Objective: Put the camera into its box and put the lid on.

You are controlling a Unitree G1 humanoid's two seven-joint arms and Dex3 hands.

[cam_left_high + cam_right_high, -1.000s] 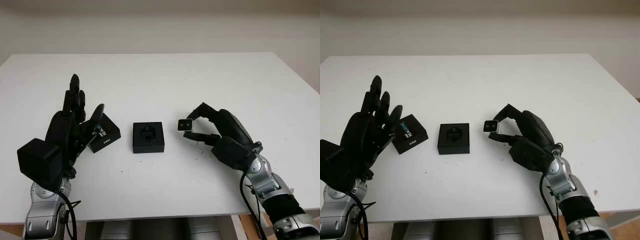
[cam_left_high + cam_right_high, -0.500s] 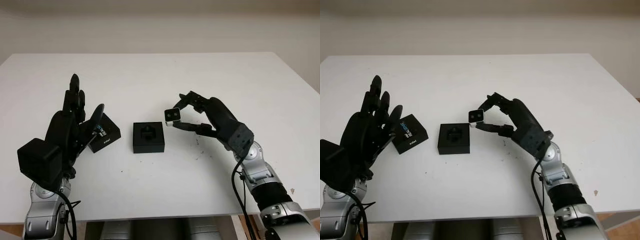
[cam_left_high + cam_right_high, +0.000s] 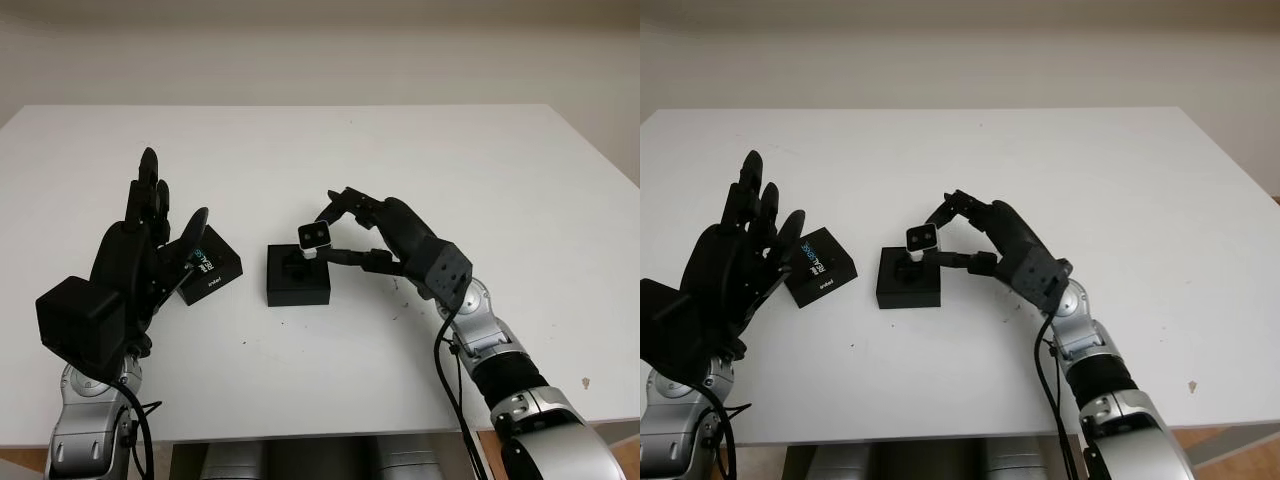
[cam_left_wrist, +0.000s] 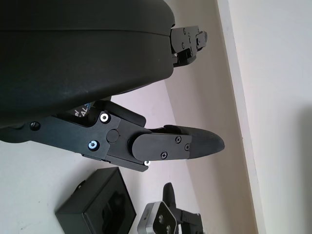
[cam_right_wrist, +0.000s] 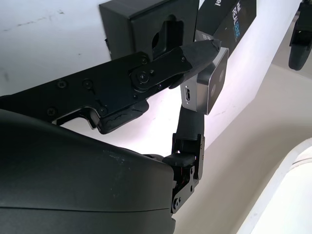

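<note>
White worktop [image 3: 480,170] spreads before us, and on it, near the middle, sits the open black box [image 3: 297,275], a squat square tray with a shaped recess in its dark insert. Our right hand [image 3: 345,232], reaching in from about four o'clock, has its fingertips pinched on the camera [image 3: 316,236], holding it just above the box's twelve o'clock edge, not yet seated. The camera is a small silvery, rounded-corner block with a dark front face carrying two little lenses; in the right wrist view we see a slot-shaped port on its metal side [image 5: 189,95]. At roughly nine o'clock from the box, close beside it, lies the lid [image 3: 210,268], a flat black square with pale printed lettering, turned at an angle on the worktop. Our left hand [image 3: 140,255] is raised at the lid's nine o'clock side, open and holding nothing, partly covering the lid's left corner from our viewpoint. We judge the task as under way: the camera is picked up and carried to the box, but lowering it into the recess, releasing it, and then fetching and fitting the lid are all left to do.
</note>
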